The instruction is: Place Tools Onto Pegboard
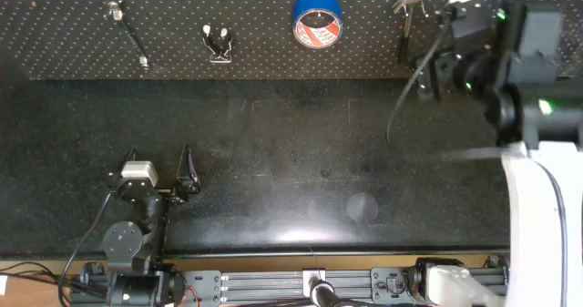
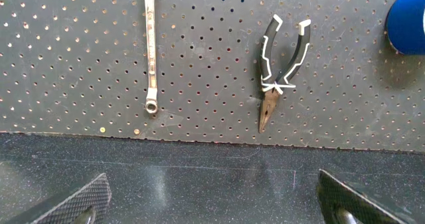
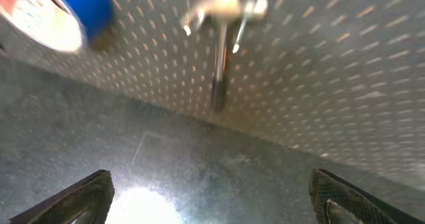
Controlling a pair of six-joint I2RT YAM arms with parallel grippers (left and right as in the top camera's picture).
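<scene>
Four tools hang on the black pegboard (image 1: 264,2) at the back: a wrench (image 1: 129,34) (image 2: 151,48), black-and-white pliers (image 1: 218,45) (image 2: 280,64), a blue tape roll (image 1: 317,19) (image 3: 56,11) (image 2: 406,21) and a hammer (image 1: 407,15) (image 3: 222,31). My right gripper (image 1: 437,70) (image 3: 212,197) is at the back right, just right of the hammer, open and empty, facing the hammer. My left gripper (image 1: 159,166) (image 2: 212,201) rests near its base at the front left, open and empty, facing the wrench and pliers.
The dark tabletop (image 1: 301,161) stretches between the pegboard and the arm bases. A black cable (image 1: 410,79) hangs from the right arm over the table's back right.
</scene>
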